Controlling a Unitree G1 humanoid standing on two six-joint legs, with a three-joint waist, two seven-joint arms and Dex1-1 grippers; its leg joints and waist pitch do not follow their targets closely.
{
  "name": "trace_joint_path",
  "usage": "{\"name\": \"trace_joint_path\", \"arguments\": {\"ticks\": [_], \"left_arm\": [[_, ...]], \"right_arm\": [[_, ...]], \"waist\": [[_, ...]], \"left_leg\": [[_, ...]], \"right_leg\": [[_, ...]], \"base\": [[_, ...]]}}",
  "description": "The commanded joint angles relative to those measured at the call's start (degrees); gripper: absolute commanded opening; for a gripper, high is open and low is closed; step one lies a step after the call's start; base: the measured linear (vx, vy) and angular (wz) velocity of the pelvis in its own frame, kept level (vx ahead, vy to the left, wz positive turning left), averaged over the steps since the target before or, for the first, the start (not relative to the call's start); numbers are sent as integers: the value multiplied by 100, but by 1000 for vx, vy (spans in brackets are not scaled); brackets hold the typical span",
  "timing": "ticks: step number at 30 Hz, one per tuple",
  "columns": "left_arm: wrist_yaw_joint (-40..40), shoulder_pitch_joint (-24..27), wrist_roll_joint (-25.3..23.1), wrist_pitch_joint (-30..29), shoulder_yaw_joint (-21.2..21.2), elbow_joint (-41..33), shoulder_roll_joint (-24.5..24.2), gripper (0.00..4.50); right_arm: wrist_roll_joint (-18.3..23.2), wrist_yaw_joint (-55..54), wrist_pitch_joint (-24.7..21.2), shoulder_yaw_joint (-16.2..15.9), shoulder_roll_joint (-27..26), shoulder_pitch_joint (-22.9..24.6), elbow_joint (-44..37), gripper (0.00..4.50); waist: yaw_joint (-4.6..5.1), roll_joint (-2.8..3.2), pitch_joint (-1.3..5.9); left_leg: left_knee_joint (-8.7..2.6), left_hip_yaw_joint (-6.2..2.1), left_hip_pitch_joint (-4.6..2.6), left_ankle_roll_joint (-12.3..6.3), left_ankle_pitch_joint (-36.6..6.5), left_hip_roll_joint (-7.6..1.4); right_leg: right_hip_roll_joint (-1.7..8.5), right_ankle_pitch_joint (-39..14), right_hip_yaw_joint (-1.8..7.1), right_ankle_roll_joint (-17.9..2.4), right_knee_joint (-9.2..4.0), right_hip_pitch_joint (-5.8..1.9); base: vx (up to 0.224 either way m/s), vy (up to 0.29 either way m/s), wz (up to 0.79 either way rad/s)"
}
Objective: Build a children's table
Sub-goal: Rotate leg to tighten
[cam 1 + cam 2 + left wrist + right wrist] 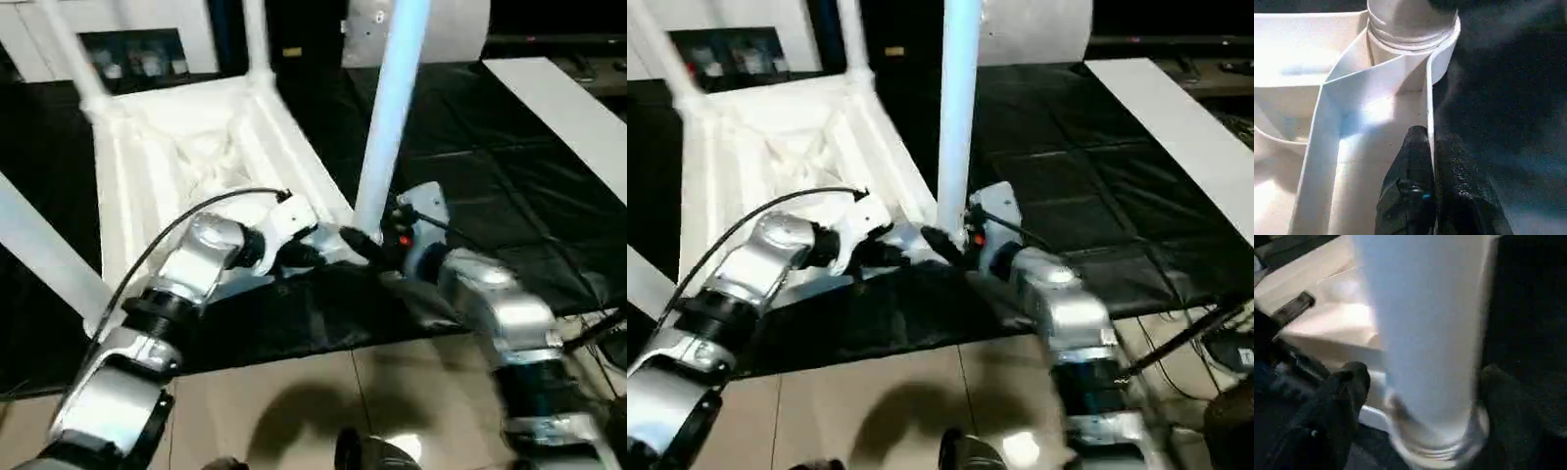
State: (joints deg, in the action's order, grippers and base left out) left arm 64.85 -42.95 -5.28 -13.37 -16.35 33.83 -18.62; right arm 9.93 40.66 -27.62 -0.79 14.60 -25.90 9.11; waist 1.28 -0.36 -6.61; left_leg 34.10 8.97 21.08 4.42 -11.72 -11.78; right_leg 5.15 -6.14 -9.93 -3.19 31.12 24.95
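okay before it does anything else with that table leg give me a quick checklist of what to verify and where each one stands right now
1. Left gripper clamped on the rim wall of the upside-down tabletop: ok, its fingers pinch the thin wall beside the corner socket.
2. Leg standing upright in that near corner socket: ok.
3. Leg screwed fully home: cannot tell; thread rings show at its base in both wrist views.
4. Right gripper free of the leg: ok, its fingers stand apart on either side of it.
5. Other legs in place: two stand at the far corners; a third slants past at the left, its socket cannot be seen.
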Motion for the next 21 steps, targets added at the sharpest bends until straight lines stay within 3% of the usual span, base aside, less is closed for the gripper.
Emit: {"name": "trace_joint_path", "arguments": {"ticks": [1, 7, 10, 14, 15, 16, 19, 21], "left_arm": [[764, 48, 141, 636, -218, -58, -156, 0], [1638, 78, 169, 1077, -444, 12, -485, 0], [1960, 63, 256, 1287, -528, 37, -557, 0], [2258, 40, 268, 1459, -617, 46, -597, 0], [2313, 27, 260, 1502, -639, 63, -603, 0], [2369, 8, 236, 1561, -672, 90, -617, 0], [2444, -25, 206, 1624, -707, 145, -638, 0], [2503, -56, 202, 1660, -719, 189, -643, 0]], "right_arm": [[62, 679, 340, -133, 335, 27, -23, 431], [301, 1921, 517, -350, 967, -53, 161, 446], [426, 2669, 566, -584, 1269, -68, 133, 446], [374, 3220, 839, -878, 1463, -111, 234, 446], [356, 3322, 891, -933, 1493, -131, 280, 446], [343, 3428, 898, -992, 1509, -167, 356, 446], [375, 3523, 819, -1052, 1496, -252, 493, 409], [424, 3612, 775, -1069, 1460, -324, 588, 404]], "waist": [[-34, 4, 476], [-171, -5, 483], [-248, -3, 476], [-316, -18, 471], [-318, -51, 476], [-331, -33, 462], [-349, -20, 474], [-350, -58, 477]], "left_leg": [[-331, -1, -10, -896, -448, -112], [-338, 15, -38, -1001, -213, -169], [-338, 25, -38, -1016, -291, -175], [-345, 50, -40, -864, -437, -172], [-345, 54, -41, -853, -446, -171], [-352, 53, -45, -822, -471, -177], [-352, 47, -48, -781, -431, -188], [-346, 64, -46, -777, -462, -172]], "right_leg": [[347, -1829, 395, -675, -307, -514], [354, -1366, 429, -976, -208, -494], [351, -1482, 418, -938, -217, -505], [374, -1792, 422, -859, -256, -497], [372, -1826, 421, -843, -259, -495], [369, -1907, 420, -821, -266, -486], [368, -1873, 424, -818, -255, -485], [363, -1912, 427, -809, -264, -487]], "base": [[0, 0, 0], [0, 0, 0], [0, 0, 0], [0, 0, 0], [0, 0, 0], [0, 0, 0], [0, 0, 0], [0, 0, 0]]}}
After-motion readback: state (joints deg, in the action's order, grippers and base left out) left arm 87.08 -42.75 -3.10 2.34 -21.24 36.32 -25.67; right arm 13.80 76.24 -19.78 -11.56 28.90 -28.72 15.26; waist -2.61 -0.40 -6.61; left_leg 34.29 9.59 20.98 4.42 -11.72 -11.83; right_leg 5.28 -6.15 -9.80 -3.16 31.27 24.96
